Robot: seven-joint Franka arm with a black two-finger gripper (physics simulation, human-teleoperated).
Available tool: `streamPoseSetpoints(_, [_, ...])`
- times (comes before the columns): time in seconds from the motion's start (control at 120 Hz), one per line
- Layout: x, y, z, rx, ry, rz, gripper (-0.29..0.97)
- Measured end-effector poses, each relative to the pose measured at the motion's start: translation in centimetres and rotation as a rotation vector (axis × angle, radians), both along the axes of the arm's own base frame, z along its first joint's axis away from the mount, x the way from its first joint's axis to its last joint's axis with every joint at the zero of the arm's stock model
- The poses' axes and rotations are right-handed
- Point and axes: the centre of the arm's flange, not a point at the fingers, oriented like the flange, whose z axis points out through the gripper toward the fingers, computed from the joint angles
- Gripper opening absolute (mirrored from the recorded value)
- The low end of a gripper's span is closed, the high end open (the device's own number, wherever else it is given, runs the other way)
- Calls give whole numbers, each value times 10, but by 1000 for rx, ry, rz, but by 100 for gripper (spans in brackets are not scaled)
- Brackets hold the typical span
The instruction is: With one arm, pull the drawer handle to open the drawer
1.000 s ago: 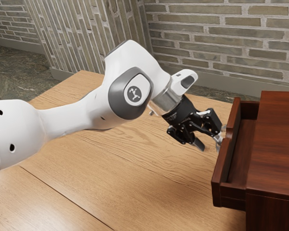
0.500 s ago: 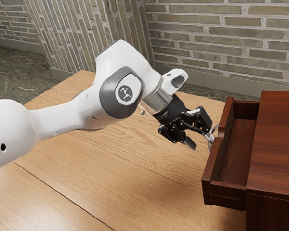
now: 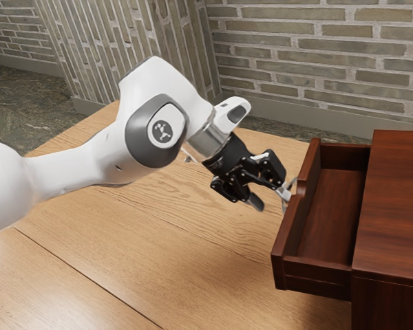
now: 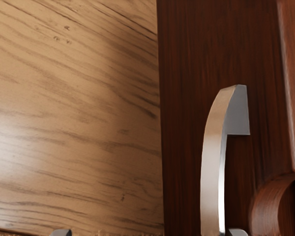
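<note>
The dark wooden drawer (image 3: 290, 230) sticks well out of its cabinet (image 3: 392, 206) at the exterior view's right, its inside bare. A silver handle (image 3: 287, 190) sits on the drawer's front. My black gripper (image 3: 270, 195) reaches it from the exterior view's left, fingers spread wide around it. In the wrist view the curved handle (image 4: 214, 162) stands off the drawer front (image 4: 187, 98), close to one fingertip (image 4: 233, 231), while the other fingertip (image 4: 61, 231) lies far off over the table. The gripper is open, with the handle hooked between its fingers.
The light wooden table (image 3: 158, 261) stretches wide under the arm. A brick wall (image 3: 316, 48) runs behind the table. The cabinet's top (image 3: 396, 172) stands above the drawer.
The drawer has slid further out of the cabinet toward the exterior view's left. My hand moved the same way, staying at the handle.
</note>
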Motion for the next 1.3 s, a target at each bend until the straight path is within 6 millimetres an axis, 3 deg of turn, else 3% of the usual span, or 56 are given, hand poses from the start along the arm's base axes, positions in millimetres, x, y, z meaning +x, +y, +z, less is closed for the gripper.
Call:
streamPoseSetpoints(0.667, [-9, 39, -1, 5, 11, 61, 36])
streamPoseSetpoints(1.3, [-20, 53, -2, 2, 18, 82, 36])
